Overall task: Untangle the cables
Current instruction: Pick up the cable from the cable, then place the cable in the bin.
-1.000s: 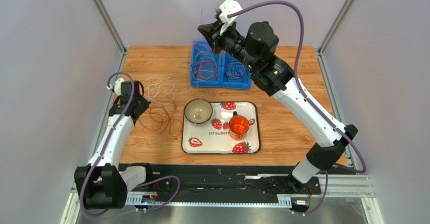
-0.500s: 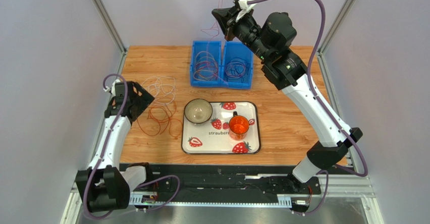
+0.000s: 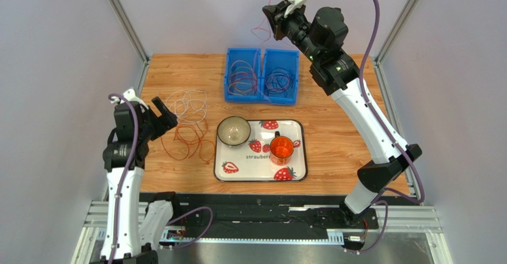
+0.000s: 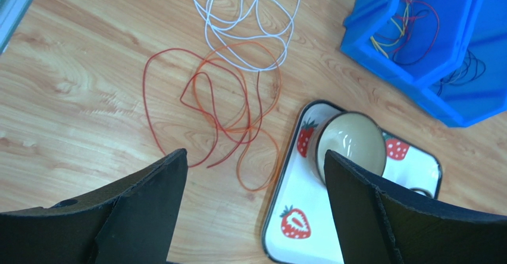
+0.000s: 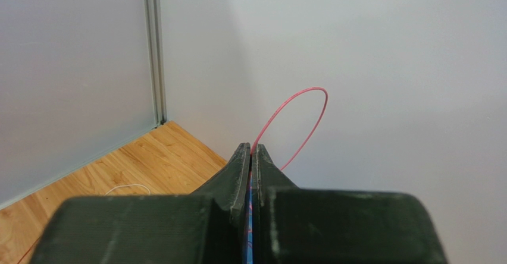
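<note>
On wooden table [image 3: 339, 148], thin looped cables [image 4: 238, 127]

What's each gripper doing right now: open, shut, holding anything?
Left gripper: open, holding nothing.
Right gripper: shut on a red cable, up by the back wall.

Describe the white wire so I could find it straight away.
On the wooden table, look left of the two blue bins, where loose wires lie on bare wood. The white cable is the rearmost bundle of loops, overlapping the orange cable beside the red cable. It is the only pale one.
</note>
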Controlling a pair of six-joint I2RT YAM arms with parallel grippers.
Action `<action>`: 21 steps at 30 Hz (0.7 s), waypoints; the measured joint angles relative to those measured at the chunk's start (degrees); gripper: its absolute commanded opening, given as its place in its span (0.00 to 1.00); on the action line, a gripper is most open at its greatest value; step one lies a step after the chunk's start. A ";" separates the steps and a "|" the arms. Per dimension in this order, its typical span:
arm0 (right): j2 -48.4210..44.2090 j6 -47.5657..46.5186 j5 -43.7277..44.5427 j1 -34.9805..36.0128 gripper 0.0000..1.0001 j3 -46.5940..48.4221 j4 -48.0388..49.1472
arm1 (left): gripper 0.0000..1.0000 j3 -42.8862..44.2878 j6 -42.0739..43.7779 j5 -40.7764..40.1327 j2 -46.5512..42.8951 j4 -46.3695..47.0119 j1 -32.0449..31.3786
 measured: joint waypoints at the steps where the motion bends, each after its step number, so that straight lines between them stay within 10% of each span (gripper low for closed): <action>1: 0.26 0.00 -0.11 -0.50 0.00 0.00 0.02 | 0.92 -0.63 0.98 0.15 -1.64 -0.81 0.00; 21: 12.22 0.50 -1.62 -8.39 0.00 2.34 0.26 | 0.87 -3.13 6.38 4.44 -6.60 -2.80 0.00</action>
